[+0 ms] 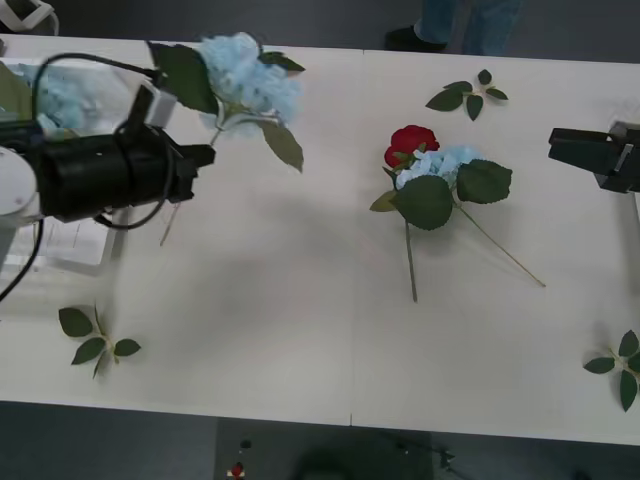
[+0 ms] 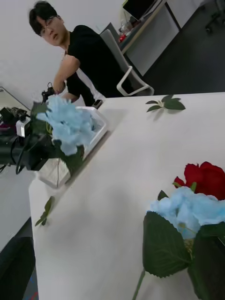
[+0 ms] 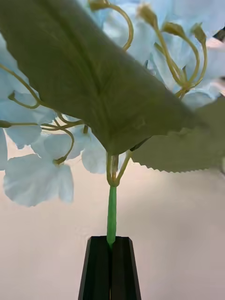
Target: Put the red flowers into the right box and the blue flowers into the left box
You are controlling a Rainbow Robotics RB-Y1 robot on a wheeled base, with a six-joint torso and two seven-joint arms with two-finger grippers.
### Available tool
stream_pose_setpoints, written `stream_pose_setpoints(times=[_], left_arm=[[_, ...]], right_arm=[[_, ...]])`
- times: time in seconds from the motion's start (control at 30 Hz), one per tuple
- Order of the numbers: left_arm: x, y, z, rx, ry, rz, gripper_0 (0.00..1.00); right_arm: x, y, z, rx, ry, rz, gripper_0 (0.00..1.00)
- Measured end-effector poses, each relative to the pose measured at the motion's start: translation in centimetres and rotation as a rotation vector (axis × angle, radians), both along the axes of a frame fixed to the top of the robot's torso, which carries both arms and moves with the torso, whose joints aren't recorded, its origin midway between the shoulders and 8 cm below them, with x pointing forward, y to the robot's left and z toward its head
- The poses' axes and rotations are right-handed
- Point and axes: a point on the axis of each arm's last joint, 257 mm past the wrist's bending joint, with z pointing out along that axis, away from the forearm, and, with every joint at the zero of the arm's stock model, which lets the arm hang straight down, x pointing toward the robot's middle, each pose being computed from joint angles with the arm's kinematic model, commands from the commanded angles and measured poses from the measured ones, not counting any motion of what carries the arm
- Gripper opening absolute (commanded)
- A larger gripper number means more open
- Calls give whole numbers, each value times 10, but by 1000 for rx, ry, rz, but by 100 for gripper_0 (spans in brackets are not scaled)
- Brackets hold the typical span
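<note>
Left gripper (image 3: 111, 267) clamped shut, right gripper (image 1: 560, 146) idle

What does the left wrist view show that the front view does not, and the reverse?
Left wrist view alone: the left hand shut on the held blue flower's green stem, black fingers pressed together, with the bloom seen from beneath.

Front view alone: the red flower lying against a second blue flower mid-table, leaf sprigs on the table, the left box at the left edge, the right hand at the right edge.

Both: the held blue flower and the white table.
</note>
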Motion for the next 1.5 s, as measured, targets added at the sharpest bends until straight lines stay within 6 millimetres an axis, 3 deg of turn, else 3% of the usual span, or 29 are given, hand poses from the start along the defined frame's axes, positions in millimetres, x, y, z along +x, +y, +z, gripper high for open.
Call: stream_pose_setpoints(times=[0.07, 0.2, 0.37, 0.47, 0.57, 0.67, 0.73, 0.8, 0.87, 0.97, 1.03, 1.17, 1.23, 1.43, 1.5], left_arm=[[9, 36, 26, -7, -44, 62, 0], [18, 112, 77, 16, -133, 185, 0], [5, 206, 121, 68, -199, 332, 0], [-12, 258, 127, 69, -188, 410, 0], [-27, 302, 113, 77, -145, 487, 0], [-37, 326, 95, 91, -104, 531, 0], [-40, 332, 86, 108, -89, 543, 2], [-40, 332, 84, 117, -84, 545, 25], [-39, 330, 81, 119, -79, 540, 60], [-38, 325, 75, 124, -68, 528, 82], [-37, 322, 72, 126, -62, 523, 91], [-37, 317, 72, 123, -63, 511, 98], [-39, 303, 75, 114, -54, 469, 98], [-40, 228, 80, 99, -26, 270, 98], [-37, 194, 84, 86, -18, 185, 98]], right_arm=[[-1, 5, -2, -5, -2, 10, 100], [-2, 4, -33, -148, 1, 20, 100], [11, -5, -65, -323, -13, -10, 100], [28, -4, -79, -395, -41, -50, 100], [44, 3, -91, -453, -67, -81, 100], [53, 13, -110, -513, -76, -89, 100], [54, 20, -126, -566, -72, -74, 100], [53, 23, -144, -624, -56, -62, 100], [53, 22, -157, -660, -21, -67, 100], [55, 13, -167, -685, 42, -96, 100], [61, 3, -170, -707, 59, -119, 100], [74, -9, -176, -737, 74, -154, 100], [80, -12, -181, -746, 86, -166, 100], [88, -1, -199, -782, 90, -167, 100], [84, 2, -208, -800, 92, -154, 100]])
